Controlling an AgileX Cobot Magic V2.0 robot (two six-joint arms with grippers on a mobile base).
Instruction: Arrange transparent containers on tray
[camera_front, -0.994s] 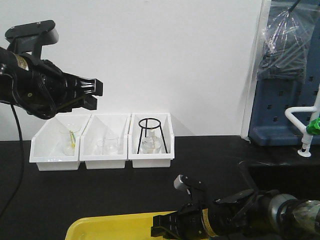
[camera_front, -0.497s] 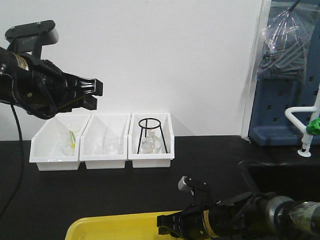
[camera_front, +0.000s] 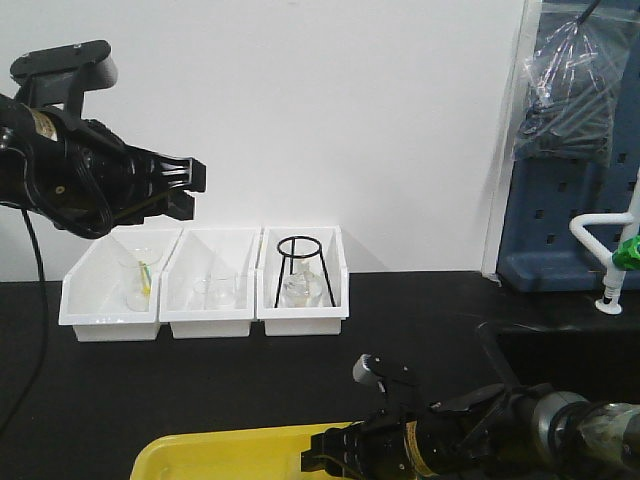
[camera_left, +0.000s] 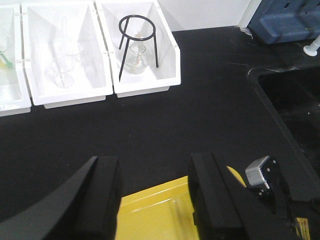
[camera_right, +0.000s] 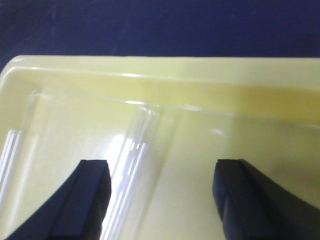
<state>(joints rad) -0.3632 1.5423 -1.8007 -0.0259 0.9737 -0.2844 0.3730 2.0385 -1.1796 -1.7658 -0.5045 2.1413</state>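
The yellow tray (camera_front: 205, 452) lies at the table's front edge. Two clear test tubes rest on its floor in the right wrist view: one (camera_right: 131, 165) lies lengthwise just inside my right gripper's left finger (camera_right: 86, 200), and the second (camera_right: 15, 155) is further left. My right gripper (camera_right: 160, 200) hovers low over the tray (camera_right: 150, 67), open and gripping nothing; it also shows in the front view (camera_front: 318, 460). My left gripper (camera_front: 190, 190) is held high at the left, open and empty. Between its fingers (camera_left: 102, 200) I see the tray (camera_left: 147, 212) and a faint tube (camera_left: 176, 210).
Three white bins (camera_front: 205, 320) stand in a row at the back, holding beakers (camera_left: 62, 72), a flask (camera_left: 136, 56) and a black ring tripod (camera_front: 300, 265). At the right there is a sunken black sink (camera_left: 295, 110), a white tap (camera_front: 615, 250) and a blue rack (camera_front: 565, 200).
My right gripper has shifted slightly sideways over the tray's right end. The left arm has stayed still.
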